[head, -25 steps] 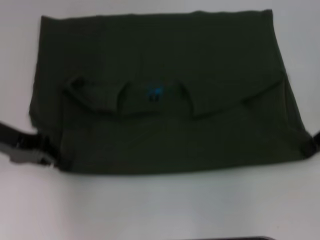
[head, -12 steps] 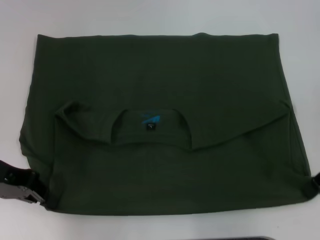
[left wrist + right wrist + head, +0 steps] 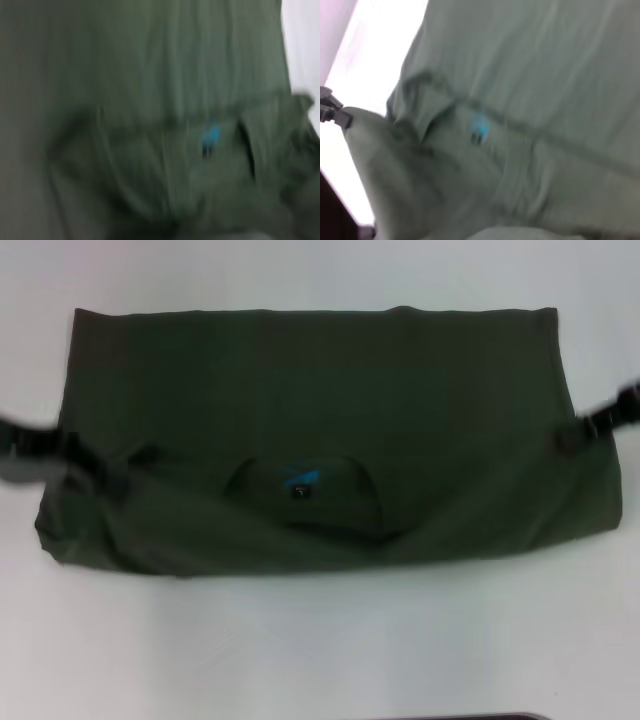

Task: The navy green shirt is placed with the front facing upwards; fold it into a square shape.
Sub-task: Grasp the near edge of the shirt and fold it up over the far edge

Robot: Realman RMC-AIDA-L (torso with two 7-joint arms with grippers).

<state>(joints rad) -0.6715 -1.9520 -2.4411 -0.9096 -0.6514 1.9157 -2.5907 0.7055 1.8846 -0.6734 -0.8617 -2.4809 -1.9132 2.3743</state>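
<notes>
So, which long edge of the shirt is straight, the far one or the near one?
The far edge of the shirt is straight; the near edge sags.

Dark olive shirt (image 3: 320, 410), blue-printed tag (image 3: 300, 480)

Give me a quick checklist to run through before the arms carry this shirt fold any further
1. Left gripper at the shirt's left edge: ok. Whether it really grips the cloth: yes.
2. Right gripper at the right edge: ok. Grip on the cloth: ok.
3. Both sides level: not ok; the right gripper sits farther up the table than the left.
4. Navy green shirt far hem lying flat and straight: ok.
5. Collar with the neck tag turned face up on the near layer: ok.
6. Near fold edge smooth: not ok; it sags and bunches toward the left corner.
</notes>
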